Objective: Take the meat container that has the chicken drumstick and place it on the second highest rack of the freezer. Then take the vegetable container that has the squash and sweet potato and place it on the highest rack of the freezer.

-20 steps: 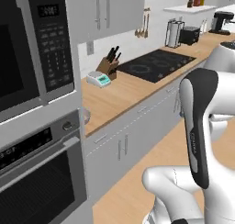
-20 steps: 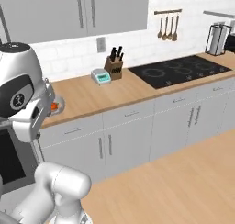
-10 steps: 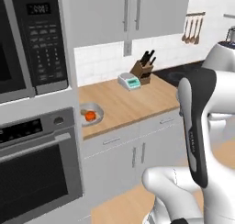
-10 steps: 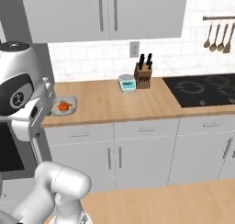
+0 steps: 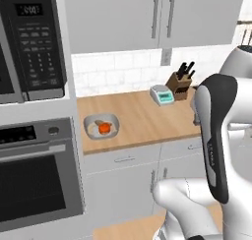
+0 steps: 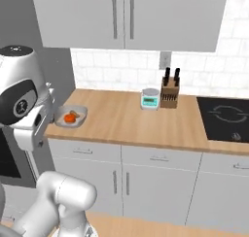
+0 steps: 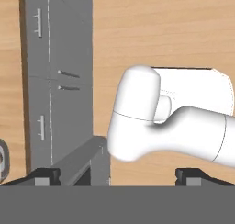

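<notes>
A: On the wooden counter [image 5: 142,118], near its left end beside the wall oven [image 5: 34,180], sits a pale bowl [image 5: 101,126] with the squash [image 5: 104,128] in it, orange-red.

B: And something tan tucked just behind it, too small to name. The hand?

A: The gripper [image 7: 118,174] points down at the floor, jaws spread wide, holding nothing.

B: Further right along the counter, a kitchen scale [image 6: 150,98] beside a knife block [image 6: 169,93].
</notes>
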You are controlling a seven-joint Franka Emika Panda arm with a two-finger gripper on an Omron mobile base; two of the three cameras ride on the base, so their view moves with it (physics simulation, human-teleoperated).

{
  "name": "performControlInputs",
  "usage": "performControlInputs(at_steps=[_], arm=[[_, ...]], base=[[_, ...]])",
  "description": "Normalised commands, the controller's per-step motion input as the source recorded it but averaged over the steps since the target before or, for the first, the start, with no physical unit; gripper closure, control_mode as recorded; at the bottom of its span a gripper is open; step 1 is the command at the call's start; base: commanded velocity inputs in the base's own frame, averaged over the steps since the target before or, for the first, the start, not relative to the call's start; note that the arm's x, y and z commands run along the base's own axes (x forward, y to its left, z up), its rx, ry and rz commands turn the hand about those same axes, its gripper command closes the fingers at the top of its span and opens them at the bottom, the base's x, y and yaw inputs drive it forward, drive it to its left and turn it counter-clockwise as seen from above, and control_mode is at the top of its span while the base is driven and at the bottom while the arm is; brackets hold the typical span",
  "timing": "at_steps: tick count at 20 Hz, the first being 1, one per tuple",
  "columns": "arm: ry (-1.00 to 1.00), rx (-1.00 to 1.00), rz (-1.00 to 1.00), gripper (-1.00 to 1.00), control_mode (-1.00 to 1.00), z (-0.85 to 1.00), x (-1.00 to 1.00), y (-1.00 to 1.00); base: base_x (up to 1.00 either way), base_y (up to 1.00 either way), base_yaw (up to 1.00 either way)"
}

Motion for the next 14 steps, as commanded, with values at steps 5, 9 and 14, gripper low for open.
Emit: performControlInputs(at_steps=[5,9,14], arm=[[0.00,0.00,0.00,-1.00,1.00,0.00,0.00,0.00],[0.00,0.00,0.00,-1.00,1.00,0.00,0.00,0.00],[0.00,0.00,0.00,-1.00,1.00,0.00,0.00,0.00]], base=[[0.64,0.00,0.30],[0.27,-0.04,0.13],[0.32,0.00,0.08]])
